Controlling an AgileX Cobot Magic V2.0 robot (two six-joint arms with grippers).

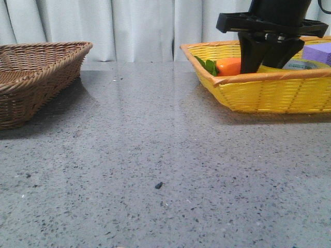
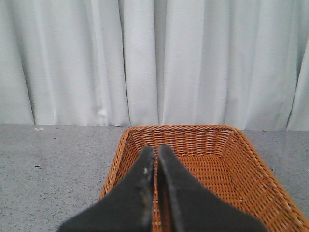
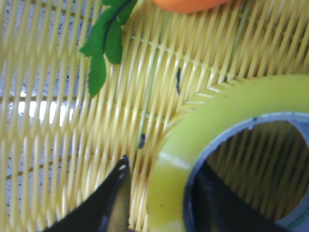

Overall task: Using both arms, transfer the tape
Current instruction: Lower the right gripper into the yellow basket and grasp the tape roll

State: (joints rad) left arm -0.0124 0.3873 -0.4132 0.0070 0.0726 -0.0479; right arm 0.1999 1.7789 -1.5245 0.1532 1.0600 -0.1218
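The tape (image 3: 217, 116), a glossy yellow roll with a pale inner core, lies flat on the floor of the yellow basket (image 1: 269, 95) at the right. A sliver of it shows in the front view (image 1: 303, 64). My right gripper (image 3: 161, 164) is open and reaches down into that basket (image 1: 258, 64). One finger (image 3: 113, 193) is outside the roll with a small gap to it. The other finger (image 3: 217, 203) is inside the core, so the jaws straddle the roll's wall. My left gripper (image 2: 156, 150) is shut and empty over the brown basket (image 2: 203, 140).
An orange toy carrot (image 1: 230, 66) with green leaves (image 3: 104, 43) lies in the yellow basket beside the tape. A purple block (image 1: 318, 51) sits at that basket's back right. The brown wicker basket (image 1: 31, 77) stands at the far left of the grey table (image 1: 155, 155).
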